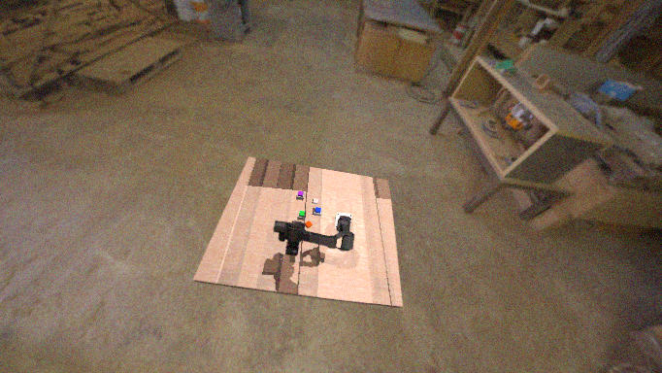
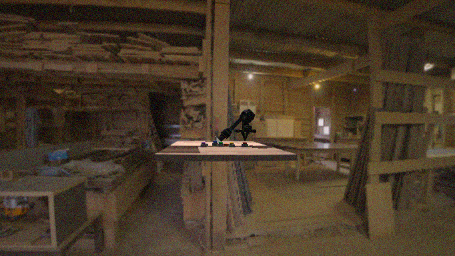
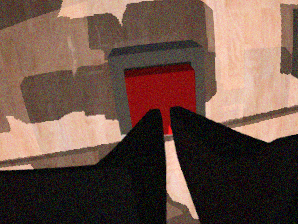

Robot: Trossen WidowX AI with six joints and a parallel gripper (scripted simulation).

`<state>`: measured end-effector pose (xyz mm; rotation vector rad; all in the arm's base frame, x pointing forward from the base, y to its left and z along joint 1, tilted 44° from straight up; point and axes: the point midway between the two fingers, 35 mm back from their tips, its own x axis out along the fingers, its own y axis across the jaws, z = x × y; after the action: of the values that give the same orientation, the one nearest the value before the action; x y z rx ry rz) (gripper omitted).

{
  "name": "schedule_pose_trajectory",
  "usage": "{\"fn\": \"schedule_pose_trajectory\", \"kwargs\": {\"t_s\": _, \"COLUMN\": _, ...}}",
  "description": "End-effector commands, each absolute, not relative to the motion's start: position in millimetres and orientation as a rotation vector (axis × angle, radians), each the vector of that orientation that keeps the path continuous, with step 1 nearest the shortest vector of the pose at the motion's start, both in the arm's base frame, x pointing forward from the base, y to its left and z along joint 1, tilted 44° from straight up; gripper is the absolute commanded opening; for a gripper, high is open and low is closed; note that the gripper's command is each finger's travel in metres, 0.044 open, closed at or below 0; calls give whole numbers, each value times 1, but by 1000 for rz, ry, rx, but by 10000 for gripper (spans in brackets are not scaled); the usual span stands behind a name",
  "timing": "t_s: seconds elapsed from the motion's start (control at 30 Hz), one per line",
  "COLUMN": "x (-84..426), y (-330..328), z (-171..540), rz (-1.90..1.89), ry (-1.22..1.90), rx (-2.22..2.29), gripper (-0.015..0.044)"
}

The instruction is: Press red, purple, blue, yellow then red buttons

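Observation:
My gripper point(image 1: 291, 253) point(image 2: 245, 139) point(image 3: 165, 117) is shut and empty, pointing down. Its fingertips are just above the red button point(image 2: 245, 143) point(image 3: 160, 90), over the near part of its cap in the wrist view. The red cap stands in a grey housing; the top view has it hidden under the arm. The purple button point(image 1: 300, 194) point(image 2: 203, 143) is at the far end of the group. The blue button point(image 1: 317, 211) point(image 2: 215, 143) is nearer the arm's base. The yellow button point(image 2: 231, 144) is beside the red one in the exterior view and hidden in the top view.
A green button point(image 1: 302, 214) point(image 2: 221, 143) stands between the purple and yellow ones. An orange block point(image 1: 309, 224) lies near the arm's forearm, and a small white block point(image 1: 315, 200) lies near the blue button. The arm's base is on the wooden table top point(image 1: 233, 262).

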<state>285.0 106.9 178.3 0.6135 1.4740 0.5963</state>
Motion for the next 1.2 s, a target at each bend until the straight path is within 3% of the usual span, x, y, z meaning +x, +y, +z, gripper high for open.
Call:
{"fn": "schedule_pose_trajectory", "kwargs": {"t_s": 0.0, "x": 284, "y": 111, "z": 173, "rz": 592, "ry": 1477, "rx": 613, "gripper": 20}}
{"fn": "schedule_pose_trajectory", "kwargs": {"t_s": 0.97, "x": 284, "y": 123, "z": 161, "rz": 594, "ry": 1476, "rx": 615, "gripper": 20}}
{"fn": "schedule_pose_trajectory", "kwargs": {"t_s": 1.17, "x": 284, "y": 99, "z": 185, "rz": 592, "ry": 1477, "rx": 614, "gripper": 20}}
